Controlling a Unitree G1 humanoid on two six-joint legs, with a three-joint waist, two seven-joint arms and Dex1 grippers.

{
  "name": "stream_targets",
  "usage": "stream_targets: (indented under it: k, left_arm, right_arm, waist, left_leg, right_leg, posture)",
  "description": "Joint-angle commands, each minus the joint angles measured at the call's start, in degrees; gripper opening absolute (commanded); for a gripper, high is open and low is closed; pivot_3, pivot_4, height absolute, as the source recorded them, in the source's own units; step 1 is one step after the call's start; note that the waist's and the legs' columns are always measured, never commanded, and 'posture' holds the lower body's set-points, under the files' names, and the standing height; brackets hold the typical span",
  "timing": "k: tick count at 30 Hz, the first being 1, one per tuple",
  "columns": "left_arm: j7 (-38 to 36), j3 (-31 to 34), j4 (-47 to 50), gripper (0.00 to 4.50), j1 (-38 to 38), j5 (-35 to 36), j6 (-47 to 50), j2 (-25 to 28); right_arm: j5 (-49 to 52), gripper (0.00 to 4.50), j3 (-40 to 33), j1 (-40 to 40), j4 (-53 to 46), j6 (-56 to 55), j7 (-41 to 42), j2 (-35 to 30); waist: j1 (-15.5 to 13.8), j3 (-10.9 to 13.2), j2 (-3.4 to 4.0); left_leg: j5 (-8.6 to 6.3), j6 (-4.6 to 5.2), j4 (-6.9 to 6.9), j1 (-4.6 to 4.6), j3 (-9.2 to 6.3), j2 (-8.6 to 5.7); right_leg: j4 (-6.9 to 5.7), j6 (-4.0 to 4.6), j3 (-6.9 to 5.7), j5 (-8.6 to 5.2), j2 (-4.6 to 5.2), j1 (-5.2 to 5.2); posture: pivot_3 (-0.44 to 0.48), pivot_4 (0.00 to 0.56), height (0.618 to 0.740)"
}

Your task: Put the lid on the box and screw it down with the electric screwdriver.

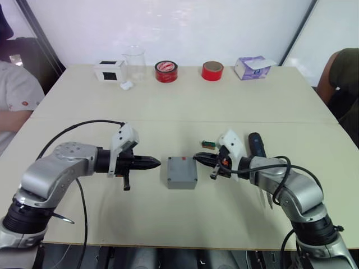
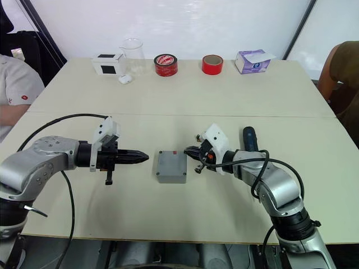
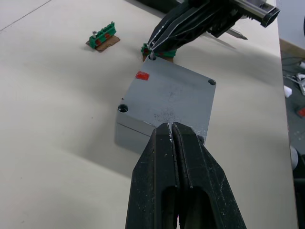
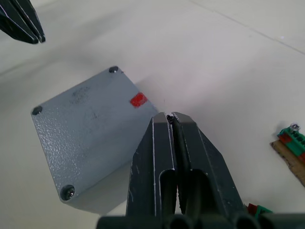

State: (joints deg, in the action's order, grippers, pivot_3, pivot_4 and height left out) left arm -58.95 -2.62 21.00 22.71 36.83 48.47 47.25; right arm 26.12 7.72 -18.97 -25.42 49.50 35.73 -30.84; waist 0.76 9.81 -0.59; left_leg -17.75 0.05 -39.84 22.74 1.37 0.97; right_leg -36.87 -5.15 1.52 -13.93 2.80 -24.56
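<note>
Now lid (image 1: 182, 171) is sitting on box mid-table; screwdriver (image 1: 256, 144) is lying beside R gripper (image 1: 197, 157), nearer it; both grippers, L gripper (image 1: 156, 163) too, pressed together, L one empty, R one holding a small screw.

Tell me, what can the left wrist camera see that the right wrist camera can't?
Left wrist view: the left fingers up close and shut, with the right fingers across the box, their tips at its far corner.

Right wrist view: the other way round. The right fingers are up close and shut, and the left fingers' tips are beyond the box, apart from it.

Both: the grey box with its lid on, the red mark, a little green part and the table.
</note>
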Motion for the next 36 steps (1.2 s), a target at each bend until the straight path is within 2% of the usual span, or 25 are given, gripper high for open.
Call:
stream_targets:
  k: [1,6,7,9,10,14,17,21,23,25,26,30,33,36]
  left_arm:
    - [-0.1,0.4,0.5,0.00,0.8,0.0,-0.8,0.0]
    - [-0.2,0.4,0.3,0.00,0.5,-0.2,-1.2,0.1]
    - [-0.2,0.3,0.3,0.00,0.5,-0.2,-1.3,0.0]
    - [-0.3,0.4,0.4,0.00,0.3,-0.1,-1.3,0.1]
    - [-0.3,0.4,0.4,0.00,0.3,-0.1,-1.3,0.1]
    - [-0.1,0.7,0.4,0.00,0.6,0.4,-1.3,-0.5]
    - [0.2,1.1,0.4,0.00,1.8,1.6,-0.9,-2.1]
    - [-0.2,-0.4,1.1,0.00,3.7,1.0,-2.0,-3.7]
    - [-1.0,-1.9,1.9,0.00,4.8,0.6,-2.5,-4.0]
    - [-2.7,-3.2,3.0,0.00,6.2,0.7,-3.4,-4.1]
    - [-3.7,-3.8,3.3,0.00,6.6,0.4,-4.3,-4.0]
    - [-5.8,-6.4,4.5,0.00,7.0,-1.7,-7.6,-3.7]
    - [-5.5,-7.7,5.8,0.00,7.0,-2.6,-8.4,-4.1]
    - [-5.2,-8.8,7.2,0.00,6.3,-3.6,-9.2,-4.2]
  right_arm:
    - [0.2,0.03,-0.1,-1.2,-0.8,-0.8,0.3,0.3]
    - [0.2,0.03,0.1,-1.1,-0.8,-0.6,0.5,0.1]
    - [0.2,0.59,0.1,-1.1,-0.8,-0.6,0.5,0.0]
    - [0.3,1.07,-0.3,-1.2,-0.8,-0.3,0.5,-0.2]
    - [0.4,1.70,-0.6,-1.3,-0.7,-0.2,0.4,-0.2]
    - [0.9,3.23,-2.1,-1.7,-0.9,0.7,0.4,-0.9]
    - [4.8,3.23,-7.2,-3.3,-1.4,5.8,0.0,-1.7]
    - [13.9,3.23,-17.8,-9.1,-0.1,19.5,-1.4,-3.4]
    - [15.8,3.81,-21.0,-13.1,2.1,27.2,-2.1,-6.4]
    - [16.0,4.25,-21.7,-18.8,6.5,38.0,-1.9,-12.7]
    - [16.8,4.46,-20.0,-21.1,11.0,41.1,-3.0,-17.0]
    - [23.0,4.46,-5.7,-26.7,24.6,43.0,-2.1,-33.5]
    - [27.4,4.46,2.8,-30.3,31.2,43.0,-1.7,-38.6]
    - [29.4,4.46,11.3,-32.7,35.3,43.0,-0.5,-41.1]
  waist:
    - [0.0,0.0,0.00]
    - [0.0,0.0,0.00]
    - [0.0,0.0,0.00]
    - [0.0,0.0,0.00]
    - [0.0,0.0,0.00]
    - [0.0,0.0,0.00]
    - [-0.1,0.0,-0.01]
    - [-0.1,0.1,-0.04]
    - [-0.1,0.1,-0.04]
    - [-0.1,0.1,-0.01]
    - [-0.1,0.1,0.01]
    - [-0.1,0.1,0.01]
    - [0.5,0.1,-0.01]
    - [0.5,0.1,-0.01]
  left_leg:
    - [0.00,0.00,0.00,0.00,0.00,0.00]
    - [0.00,0.00,0.00,0.00,0.00,0.00]
    - [0.00,0.00,0.00,0.00,0.00,0.00]
    - [0.00,0.00,0.00,0.00,0.00,0.00]
    - [0.00,0.00,0.00,0.00,0.00,0.00]
    - [0.00,0.00,0.00,0.00,0.00,0.00]
    - [0.00,0.00,0.00,0.01,0.00,0.00]
    - [0.00,0.00,0.00,0.02,-0.01,0.00]
    - [0.00,0.00,0.00,0.01,-0.01,0.00]
    - [0.00,0.00,0.02,0.01,-0.01,0.00]
    - [0.00,0.00,0.08,0.01,0.00,-0.01]
    - [0.00,0.00,0.26,0.04,0.04,-0.02]
    - [0.00,0.00,0.57,0.01,0.20,-0.04]
    - [-0.01,0.02,0.67,0.01,0.30,-0.03]
  right_leg:
    - [0.00,0.00,0.00,0.00,0.00,0.00]
    - [0.00,0.00,0.00,0.00,0.00,0.00]
    - [0.00,0.00,0.00,0.00,0.00,0.00]
    - [0.00,0.00,0.00,0.00,0.00,0.00]
    - [0.00,0.00,0.00,0.00,0.00,0.00]
    - [0.00,0.00,0.00,0.00,0.00,0.00]
    - [0.01,0.00,0.00,0.00,0.01,0.00]
    - [0.00,-0.01,0.00,0.01,0.03,0.01]
    - [0.00,-0.01,0.00,0.01,0.02,0.01]
    - [0.02,0.01,0.00,0.01,0.03,0.01]
    - [0.05,0.01,0.00,0.00,0.05,0.00]
    - [0.44,0.10,-0.01,-0.03,0.13,0.03]
    - [0.82,0.11,0.11,-0.01,0.12,0.02]
    - [0.82,0.04,0.24,0.02,0.07,-0.06]
  posture:
    - [0.000,0.150,0.740]
    - [0.000,0.150,0.740]
    - [0.000,0.150,0.740]
    - [0.000,0.150,0.740]
    - [0.000,0.150,0.740]
    - [0.000,0.150,0.740]
    - [0.000,0.150,0.740]
    - [0.000,0.150,0.740]
    - [0.000,0.150,0.740]
    - [0.000,0.150,0.740]
    - [0.000,0.150,0.740]
    - [0.000,0.150,0.740]
    - [0.000,0.150,0.740]
    - [0.000,0.150,0.740]
